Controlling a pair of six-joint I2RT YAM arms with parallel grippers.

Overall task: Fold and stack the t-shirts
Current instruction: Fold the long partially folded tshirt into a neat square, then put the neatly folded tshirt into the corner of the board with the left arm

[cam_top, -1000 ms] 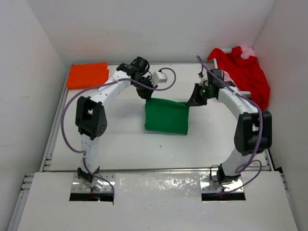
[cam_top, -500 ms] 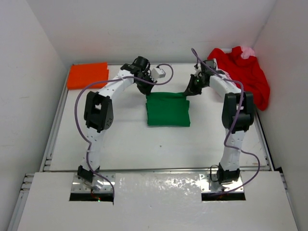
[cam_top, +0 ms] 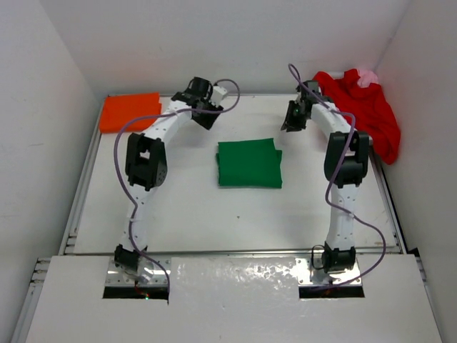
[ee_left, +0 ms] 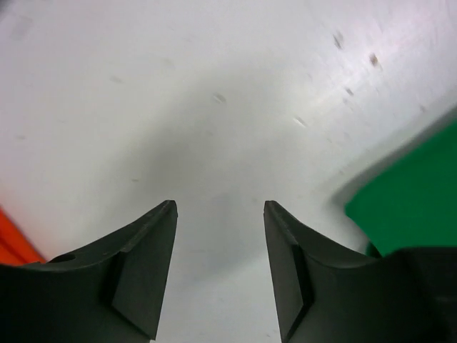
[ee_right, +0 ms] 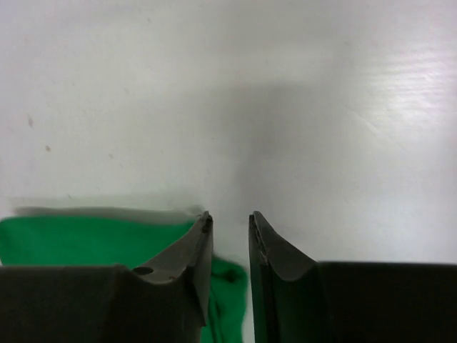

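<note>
The green t-shirt [cam_top: 248, 163] lies folded in a flat rectangle mid-table. Its corner shows in the left wrist view [ee_left: 418, 189], and its far edge in the right wrist view [ee_right: 86, 239]. The orange t-shirt [cam_top: 130, 111] lies folded at the back left, and a sliver of it shows in the left wrist view [ee_left: 11, 243]. The red t-shirt [cam_top: 364, 107] is heaped at the back right, with the light pink t-shirt [cam_top: 368, 74] peeking out behind it. My left gripper [cam_top: 203, 118] [ee_left: 219, 209] stands open over bare table beyond the green t-shirt's far left corner. My right gripper [cam_top: 292, 123] [ee_right: 229, 216] is narrowly open and empty past its far right corner.
White walls close in the table [cam_top: 186, 207] at the back and on both sides. The red heap leans against the right wall close to my right arm. A metal rail [cam_top: 77, 207] runs along the table's left edge.
Both grippers have opened and let go of the green t-shirt's far edge. They have drawn back toward the rear wall. The shirt now lies flat and folded.
</note>
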